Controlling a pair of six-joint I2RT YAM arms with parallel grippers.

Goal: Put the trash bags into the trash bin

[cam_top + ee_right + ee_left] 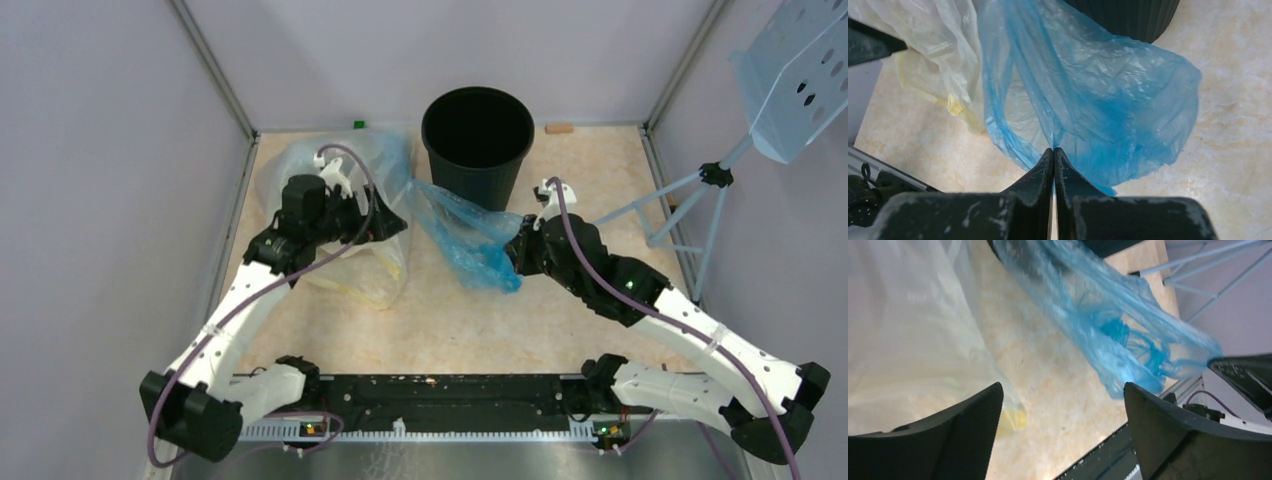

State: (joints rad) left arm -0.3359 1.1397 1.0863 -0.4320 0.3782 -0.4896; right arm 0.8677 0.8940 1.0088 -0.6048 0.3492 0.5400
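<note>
Two grippers: our R gripper [1053,151] pinched tight on blue bag [1088,100]; L gripper [1063,395] jaws apart, holding nothing.
Bag pos: beside trash bin [477,140], far end against its wall, not in yet.
Risk: we judge thin film may slip from the pinch or snag the rim; overlapping clear bag [385,275] could drag along.

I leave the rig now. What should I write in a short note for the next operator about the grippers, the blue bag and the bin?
Right gripper: shut on the blue trash bag, pinching its film.
Left gripper: open, holding nothing, beside the large clear bag.
Trash bin: upright; the blue bag is spread in front of it, not inside.
Done: bag grasped.
Left: lift the bag and put it into the bin.
</note>
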